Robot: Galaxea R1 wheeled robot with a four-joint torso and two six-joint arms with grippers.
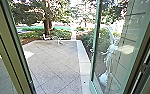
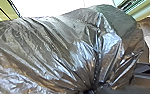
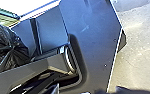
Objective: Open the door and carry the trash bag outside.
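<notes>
The glass door (image 1: 93, 86) stands open on the right in the head view, its green frame upright and its pane catching pale reflections. In the left wrist view the black, shiny trash bag (image 2: 61, 50) is full, and its folds draw together into a tight neck. My left gripper (image 2: 92, 90) is shut on that gathered neck. Part of the same dark bag (image 3: 6, 47) shows beside the robot's plate in the right wrist view. How my right gripper stands cannot be made out.
Through the doorway lies a paved patio (image 1: 56, 62) with a pale border strip (image 1: 84, 60) along its right side. A door frame post (image 1: 9, 50) rises on the left. White chairs (image 1: 56, 40), a tree (image 1: 46, 25) and bushes stand farther out.
</notes>
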